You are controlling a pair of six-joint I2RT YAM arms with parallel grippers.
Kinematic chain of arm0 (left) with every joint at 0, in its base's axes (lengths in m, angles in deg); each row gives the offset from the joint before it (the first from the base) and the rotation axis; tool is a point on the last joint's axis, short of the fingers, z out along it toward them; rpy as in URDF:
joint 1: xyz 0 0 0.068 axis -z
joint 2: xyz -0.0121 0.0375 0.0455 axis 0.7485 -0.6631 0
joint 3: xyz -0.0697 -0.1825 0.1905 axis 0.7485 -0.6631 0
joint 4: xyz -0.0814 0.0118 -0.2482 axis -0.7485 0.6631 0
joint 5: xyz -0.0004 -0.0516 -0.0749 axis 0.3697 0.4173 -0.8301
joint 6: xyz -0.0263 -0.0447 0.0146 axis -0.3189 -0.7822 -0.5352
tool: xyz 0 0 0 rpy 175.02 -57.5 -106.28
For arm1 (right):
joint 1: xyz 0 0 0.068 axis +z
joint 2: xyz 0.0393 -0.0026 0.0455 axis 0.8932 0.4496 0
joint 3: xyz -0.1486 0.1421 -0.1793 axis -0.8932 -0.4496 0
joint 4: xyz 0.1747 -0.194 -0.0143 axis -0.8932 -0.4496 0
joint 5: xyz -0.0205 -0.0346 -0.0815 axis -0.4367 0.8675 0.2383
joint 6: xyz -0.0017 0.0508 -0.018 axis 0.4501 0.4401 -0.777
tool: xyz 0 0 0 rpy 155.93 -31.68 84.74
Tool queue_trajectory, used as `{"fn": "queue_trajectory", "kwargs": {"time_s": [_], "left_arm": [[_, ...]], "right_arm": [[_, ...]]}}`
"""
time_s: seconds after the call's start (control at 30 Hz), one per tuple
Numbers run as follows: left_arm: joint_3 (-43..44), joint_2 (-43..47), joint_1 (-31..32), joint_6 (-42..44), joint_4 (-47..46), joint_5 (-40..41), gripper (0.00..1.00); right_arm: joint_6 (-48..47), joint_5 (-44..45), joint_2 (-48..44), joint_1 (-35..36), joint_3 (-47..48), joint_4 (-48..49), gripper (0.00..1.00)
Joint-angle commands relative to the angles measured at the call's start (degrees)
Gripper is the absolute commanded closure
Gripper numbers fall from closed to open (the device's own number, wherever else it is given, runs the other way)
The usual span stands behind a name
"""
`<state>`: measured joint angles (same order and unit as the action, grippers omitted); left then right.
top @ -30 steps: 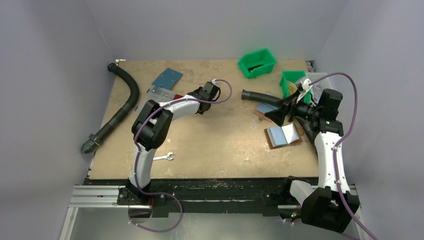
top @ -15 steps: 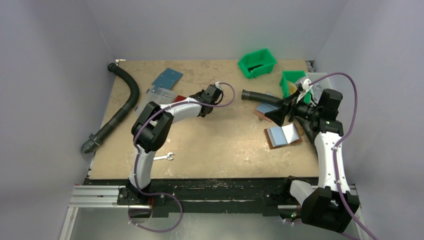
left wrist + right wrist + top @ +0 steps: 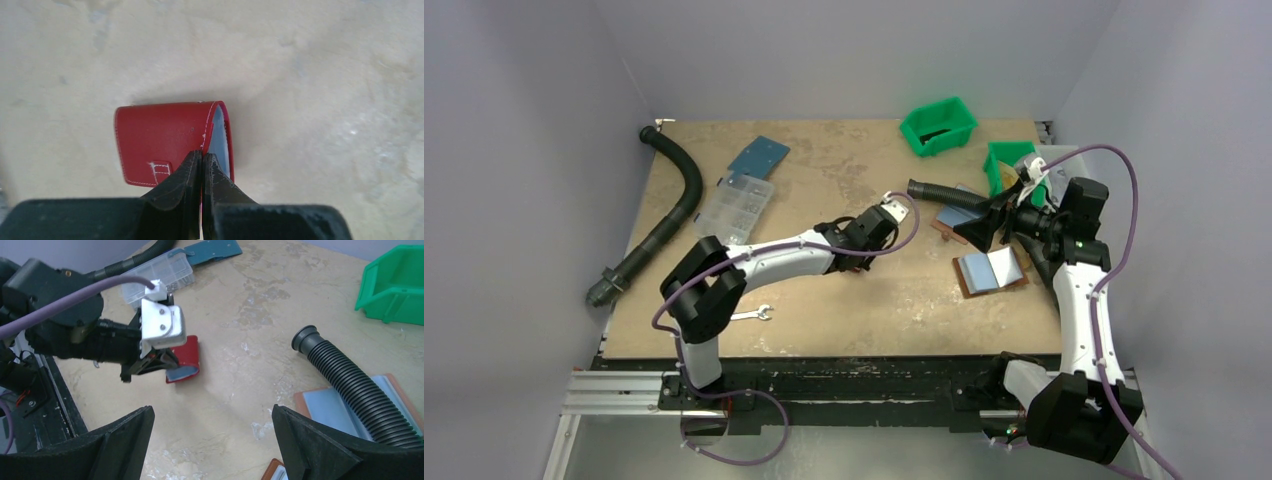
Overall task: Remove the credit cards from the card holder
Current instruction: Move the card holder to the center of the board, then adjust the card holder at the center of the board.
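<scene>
I see my left gripper (image 3: 202, 156) pinching the folded red card holder (image 3: 160, 135) at its open edge. My right gripper (image 3: 212, 440) hangs spread wide, well right of the card holder.

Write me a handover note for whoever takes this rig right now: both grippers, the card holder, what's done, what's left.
Left gripper: jaws shut on the card holder, pinching its open edge, mid-table.
Right gripper: jaws wide open, empty, hovering on the right near the black hose.
Done: holder grasped. No credit cards seen outside it; only a pale blue sliver shows in the fold.
Left: open the holder and pull the cards out.
</scene>
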<state>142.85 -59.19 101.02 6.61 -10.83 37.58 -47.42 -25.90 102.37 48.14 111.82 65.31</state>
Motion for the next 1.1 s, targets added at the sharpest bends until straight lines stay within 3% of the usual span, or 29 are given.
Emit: {"fn": "queue_trajectory", "kwargs": {"time_s": [0.0,0.27,0.47,0.63,0.73,0.87,0.97,1.07], "left_arm": [[-1.77,2.04,4.33,-13.37,-3.73,-4.85,1.00],[-3.05,1.07,10.20,-20.84,-6.62,-6.13,1.00],[-9.85,11.13,10.64,-23.78,-8.79,-3.74,0.74],[-18.85,23.41,10.64,-24.94,-10.99,-0.19,0.54],[-25.37,30.43,10.55,-26.12,-11.96,3.07,0.44],[-34.27,40.36,10.48,-29.48,-12.23,7.71,0.24],[-39.46,47.15,10.38,-32.17,-12.88,9.56,0.12],[-42.74,52.74,10.29,-34.31,-12.67,11.18,0.10]], "right_arm": [[-0.56,-1.18,0.41,-0.07,-0.17,0.83,0.01],[-1.32,-1.09,1.30,-0.03,0.04,0.10,0.01],[-4.58,-0.96,2.76,0.11,0.88,-3.28,0.01],[-16.41,0.86,4.67,2.59,3.17,-11.63,0.01],[-21.61,5.55,6.01,7.96,3.43,-13.87,0.01],[-32.36,12.99,7.60,20.28,1.98,-16.31,0.01],[-38.63,19.87,6.69,28.28,-1.92,-12.67,0.01],[-45.24,24.87,5.33,36.03,-5.47,-8.43,0.01]]}}
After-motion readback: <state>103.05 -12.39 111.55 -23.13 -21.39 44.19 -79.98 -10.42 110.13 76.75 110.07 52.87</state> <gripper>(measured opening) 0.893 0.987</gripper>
